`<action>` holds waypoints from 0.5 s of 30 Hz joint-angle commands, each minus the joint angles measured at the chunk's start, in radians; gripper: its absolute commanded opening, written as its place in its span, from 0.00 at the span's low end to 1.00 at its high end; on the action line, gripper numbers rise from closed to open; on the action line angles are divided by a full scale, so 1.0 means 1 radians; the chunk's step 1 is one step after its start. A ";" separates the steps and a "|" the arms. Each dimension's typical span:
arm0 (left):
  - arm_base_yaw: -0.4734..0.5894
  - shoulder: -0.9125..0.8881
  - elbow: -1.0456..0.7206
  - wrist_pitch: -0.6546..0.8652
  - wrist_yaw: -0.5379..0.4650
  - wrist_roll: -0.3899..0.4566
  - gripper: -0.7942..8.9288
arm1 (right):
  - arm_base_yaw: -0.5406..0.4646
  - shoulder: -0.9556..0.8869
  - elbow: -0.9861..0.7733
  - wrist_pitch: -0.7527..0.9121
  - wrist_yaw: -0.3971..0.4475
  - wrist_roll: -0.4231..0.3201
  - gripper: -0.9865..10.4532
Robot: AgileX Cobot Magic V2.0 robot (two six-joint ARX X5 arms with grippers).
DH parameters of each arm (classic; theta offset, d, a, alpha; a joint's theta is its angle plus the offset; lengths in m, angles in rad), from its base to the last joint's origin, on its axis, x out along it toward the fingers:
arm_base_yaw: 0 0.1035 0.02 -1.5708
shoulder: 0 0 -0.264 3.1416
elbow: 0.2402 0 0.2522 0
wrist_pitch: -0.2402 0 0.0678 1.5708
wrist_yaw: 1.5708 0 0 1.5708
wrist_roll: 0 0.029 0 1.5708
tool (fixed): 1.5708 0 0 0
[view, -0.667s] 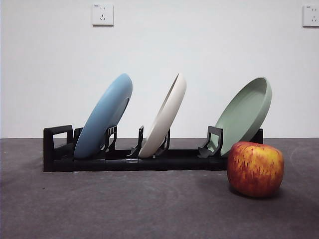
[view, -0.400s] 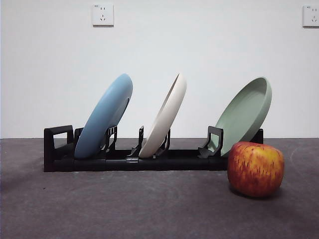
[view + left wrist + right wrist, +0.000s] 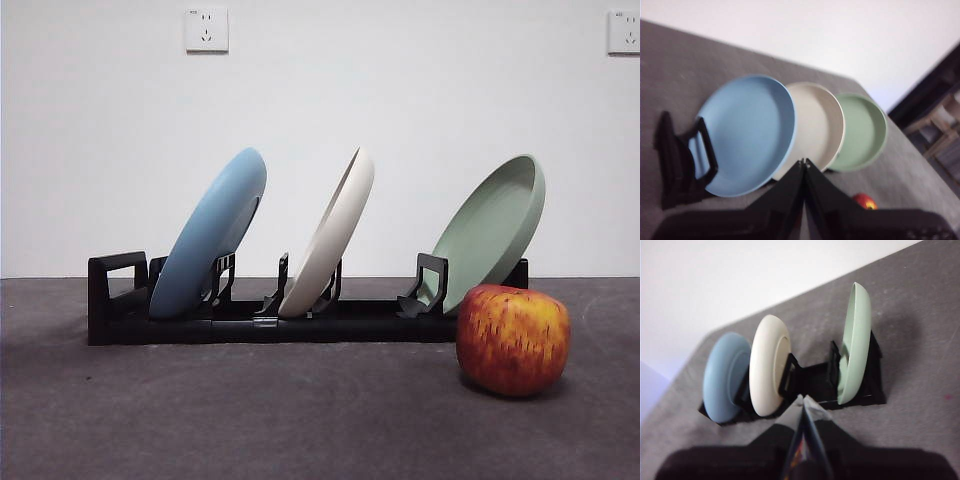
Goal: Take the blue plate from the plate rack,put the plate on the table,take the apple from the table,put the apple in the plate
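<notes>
The blue plate (image 3: 210,235) leans in the left slot of the black plate rack (image 3: 115,300) on the dark grey table (image 3: 250,410). The red-and-yellow apple (image 3: 512,340) sits on the table in front of the rack's right end. Neither gripper shows in the front view. In the left wrist view my left gripper (image 3: 803,162) is shut and empty, held high above the blue plate (image 3: 747,132), the rack (image 3: 675,160) and the apple (image 3: 865,201). In the right wrist view my right gripper (image 3: 801,399) is shut, well away from the blue plate (image 3: 725,377) and the rack (image 3: 815,377).
A cream-white plate (image 3: 330,235) stands in the rack's middle slot and a sage-green plate (image 3: 490,235) in its right slot, just behind the apple. A white wall with two sockets is behind the table. Dark furniture (image 3: 940,125) stands beyond the table's edge.
</notes>
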 commanded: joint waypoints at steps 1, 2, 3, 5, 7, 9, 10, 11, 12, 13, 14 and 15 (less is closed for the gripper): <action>-0.009 0.110 0.093 -0.074 0.013 0.104 0.08 | 0.000 0.079 0.086 -0.040 -0.011 -0.143 0.09; -0.015 0.148 0.129 -0.105 0.012 0.128 0.08 | 0.000 0.109 0.115 -0.056 -0.034 -0.177 0.09; -0.022 0.185 0.163 -0.133 0.011 0.151 0.08 | 0.000 0.139 0.143 -0.073 -0.058 -0.199 0.09; -0.037 0.249 0.223 -0.185 0.008 0.193 0.08 | 0.000 0.191 0.189 -0.098 -0.093 -0.221 0.09; -0.060 0.309 0.280 -0.229 -0.003 0.232 0.08 | 0.000 0.243 0.227 -0.116 -0.107 -0.236 0.13; -0.091 0.365 0.333 -0.261 -0.007 0.261 0.10 | 0.000 0.293 0.258 -0.135 -0.107 -0.236 0.23; -0.106 0.387 0.352 -0.265 -0.016 0.263 0.14 | 0.000 0.312 0.269 -0.144 -0.108 -0.236 0.27; -0.125 0.410 0.370 -0.265 -0.035 0.263 0.21 | 0.001 0.334 0.279 -0.154 -0.108 -0.236 0.31; -0.141 0.427 0.384 -0.266 -0.056 0.263 0.26 | 0.001 0.351 0.286 -0.160 -0.109 -0.236 0.33; -0.160 0.448 0.399 -0.266 -0.082 0.263 0.32 | 0.001 0.367 0.291 -0.162 -0.114 -0.235 0.34; -0.182 0.472 0.416 -0.266 -0.113 0.262 0.32 | 0.001 0.381 0.291 -0.160 -0.128 -0.235 0.34; -0.198 0.489 0.428 -0.269 -0.133 0.261 0.32 | 0.001 0.391 0.291 -0.160 -0.131 -0.235 0.34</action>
